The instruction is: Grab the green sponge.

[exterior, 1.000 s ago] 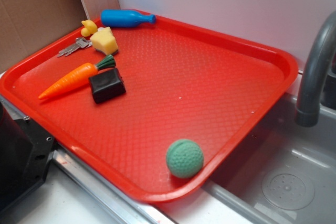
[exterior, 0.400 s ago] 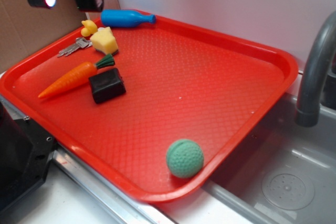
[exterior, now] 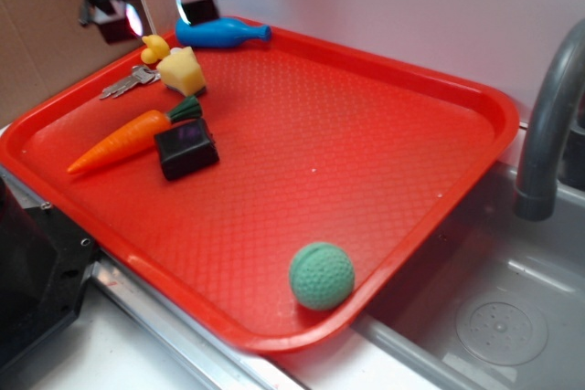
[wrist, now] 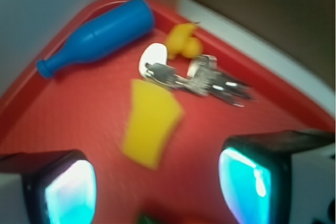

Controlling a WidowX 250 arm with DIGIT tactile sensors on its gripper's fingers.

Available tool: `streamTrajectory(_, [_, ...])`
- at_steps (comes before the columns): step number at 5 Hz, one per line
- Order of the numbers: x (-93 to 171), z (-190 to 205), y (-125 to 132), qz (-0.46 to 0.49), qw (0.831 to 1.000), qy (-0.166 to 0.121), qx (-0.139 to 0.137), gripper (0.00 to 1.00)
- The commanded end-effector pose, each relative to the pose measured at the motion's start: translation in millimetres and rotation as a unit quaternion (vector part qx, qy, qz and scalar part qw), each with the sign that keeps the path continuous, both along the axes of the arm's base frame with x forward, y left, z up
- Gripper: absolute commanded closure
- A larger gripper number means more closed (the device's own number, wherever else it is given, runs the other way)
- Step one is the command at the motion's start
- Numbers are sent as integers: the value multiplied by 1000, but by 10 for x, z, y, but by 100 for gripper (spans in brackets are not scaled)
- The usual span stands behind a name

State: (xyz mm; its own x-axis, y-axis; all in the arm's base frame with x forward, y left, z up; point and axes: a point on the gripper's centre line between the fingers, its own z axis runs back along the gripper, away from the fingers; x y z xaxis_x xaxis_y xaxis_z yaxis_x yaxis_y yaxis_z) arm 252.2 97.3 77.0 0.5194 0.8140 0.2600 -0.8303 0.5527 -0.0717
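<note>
Now the gripper (exterior: 155, 14) hangs in the air over the far left corner of the red tray (exterior: 384, 162), fingers spread wide with nothing between them. From the wrist view, the two glowing fingertips (wrist: 68, 190) frame the bottom of the shot, and the yellow sponge (wrist: 151, 121), a pale wedge, sits just ahead in the gap, clear of both. In the exterior view the sponge (exterior: 183, 70) lies flat on the tray below the gripper. Just beside it, a bunch of keys (wrist: 202, 81) and a small yellow duck (wrist: 184, 42); a blue bottle (exterior: 219, 33) lies on its side along the far rim. Nearer the camera, a toy carrot (exterior: 128, 137) rests next to a black block (exterior: 186, 149). Well apart, near the front edge, sits a green knitted ball (exterior: 321, 275). Off to the right, a grey faucet (exterior: 548, 125) rises over a sink (exterior: 494, 308).
</note>
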Motion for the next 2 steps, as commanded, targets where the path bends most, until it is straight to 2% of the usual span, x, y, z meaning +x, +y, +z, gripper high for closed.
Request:
streamTrajectory(1, [74,-253,240,21,999,-17,-17,0])
streamTrajectory(2, [-149,-499,329,20,999,32,-35,0])
